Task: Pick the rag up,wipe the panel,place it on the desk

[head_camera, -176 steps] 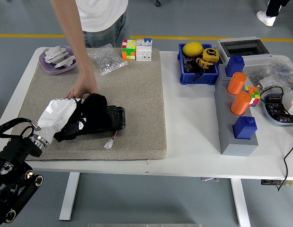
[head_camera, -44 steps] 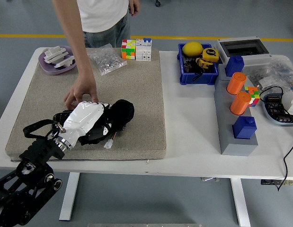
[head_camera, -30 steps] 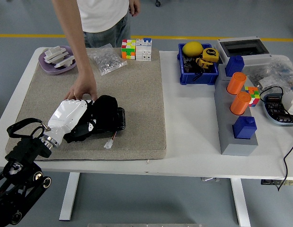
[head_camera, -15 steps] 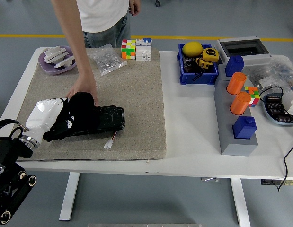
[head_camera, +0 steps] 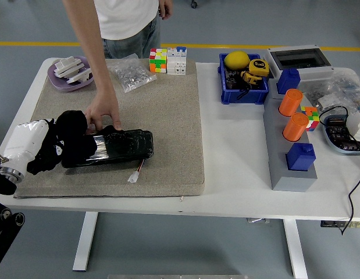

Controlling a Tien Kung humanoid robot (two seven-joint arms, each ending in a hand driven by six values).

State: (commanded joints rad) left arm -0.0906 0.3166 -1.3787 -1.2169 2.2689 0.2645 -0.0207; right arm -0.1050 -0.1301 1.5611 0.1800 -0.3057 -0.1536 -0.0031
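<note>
White and black, the left hand (head_camera: 37,148) is clenching the black rag (head_camera: 72,139) at the near left of the desk (head_camera: 226,174), pressing it on the left end of the glossy black panel (head_camera: 118,146). That panel is lying on a beige mat (head_camera: 168,116). Just beyond, a person's hand (head_camera: 103,113) is pressing the panel's far edge.
</note>
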